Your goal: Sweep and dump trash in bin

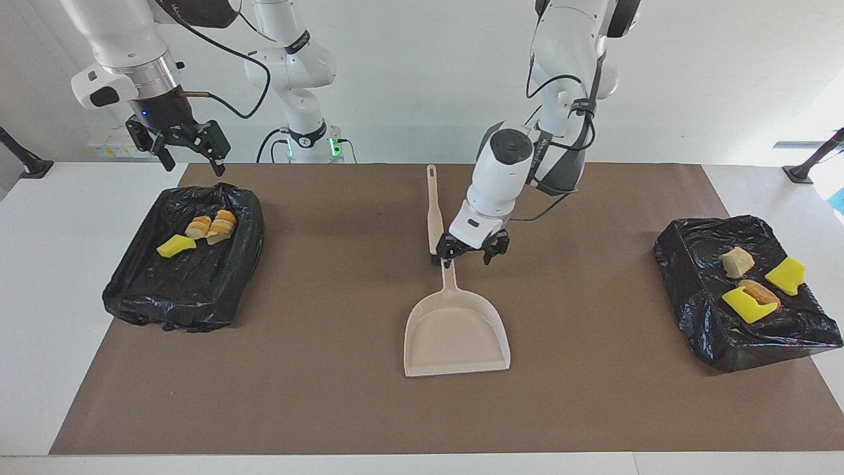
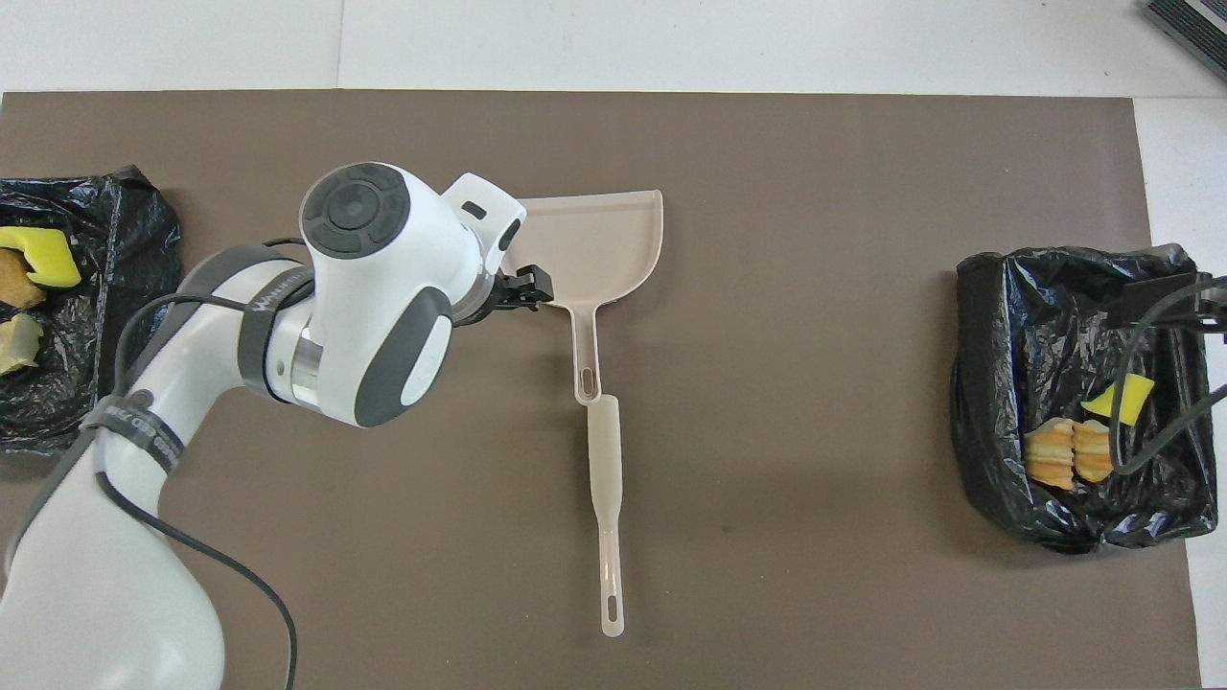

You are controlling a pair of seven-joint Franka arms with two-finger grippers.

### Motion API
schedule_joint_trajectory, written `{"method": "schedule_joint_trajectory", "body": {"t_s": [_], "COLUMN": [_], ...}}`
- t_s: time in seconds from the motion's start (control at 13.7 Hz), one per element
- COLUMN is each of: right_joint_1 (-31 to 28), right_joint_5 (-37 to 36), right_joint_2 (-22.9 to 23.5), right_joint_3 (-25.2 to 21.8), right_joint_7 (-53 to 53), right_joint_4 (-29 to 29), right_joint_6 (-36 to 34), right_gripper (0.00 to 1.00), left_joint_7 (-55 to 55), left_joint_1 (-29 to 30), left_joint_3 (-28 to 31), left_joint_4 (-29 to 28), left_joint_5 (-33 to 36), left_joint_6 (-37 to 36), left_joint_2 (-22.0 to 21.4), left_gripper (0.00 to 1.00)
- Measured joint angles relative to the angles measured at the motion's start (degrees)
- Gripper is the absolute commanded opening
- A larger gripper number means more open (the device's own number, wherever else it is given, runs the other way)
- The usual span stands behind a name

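Note:
The beige dustpan [image 1: 456,333] lies flat and empty on the brown mat, its handle [image 1: 450,280] pointing toward the robots. My left gripper [image 1: 468,256] hangs open well above where the handle meets the pan, shifted toward the left arm's end, holding nothing. The trash is split between two black-bag-lined bins. The bin [image 1: 142,290] at the right arm's end holds a yellow wedge [image 1: 175,246] and two bread chunks [image 1: 212,226]. The bin [image 1: 709,323] at the left arm's end holds two yellow wedges [image 1: 784,275] and two tan chunks [image 1: 736,262]. My right gripper [image 1: 188,148] waits open above the first bin's edge.
A beige brush [image 1: 432,208] lies on the mat in line with the dustpan's handle, nearer to the robots [image 2: 606,498]. The brown mat [image 1: 316,396] covers most of the white table. The left arm's body hides part of the dustpan [image 2: 613,240] in the overhead view.

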Motion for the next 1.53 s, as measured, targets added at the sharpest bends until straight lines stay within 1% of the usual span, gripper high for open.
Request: {"method": "schedule_joint_trajectory", "body": {"t_s": [0.22,0.51,0.66,0.8,1.09,1.31,1.53], "right_joint_1": [0.8,0.8,0.8,0.7,0.8,1.0,0.7], "right_joint_5": [0.0,0.0,0.0,0.0,0.1,0.4,0.4], "right_joint_2": [0.0,0.0,0.0,0.0,-0.1,-0.2,-0.4], "right_joint_3": [0.0,0.0,0.0,-0.1,0.1,0.3,0.1], "right_joint_7": [0.0,0.0,0.0,0.0,-0.3,-6.1,-10.3], "right_joint_4": [0.0,0.0,0.0,0.0,0.0,0.0,0.0], "right_joint_6": [0.0,0.0,0.0,0.0,-0.1,-3.3,-4.4], "right_gripper": [1.00,1.00,1.00,1.00,1.00,1.00,1.00], "left_joint_7": [11.6,23.2,28.2,31.3,33.5,34.0,34.3], "left_joint_1": [6.9,14.2,17.6,20.3,21.0,21.0,21.1], "left_joint_3": [0.3,0.5,0.6,0.7,0.5,0.5,0.7], "left_joint_4": [0.2,0.4,0.6,0.9,1.4,1.7,1.7], "left_joint_5": [0.0,0.0,0.0,0.3,3.7,4.1,4.4], "left_joint_6": [-3.7,-6.9,-9.6,-13.4,-18.7,-21.7,-25.1], "left_joint_2": [-0.8,-1.9,-4.2,-7.7,-13.3,-16.7,-20.0], "left_gripper": [1.00,1.00,1.00,1.00,1.00,1.00,1.00]}}
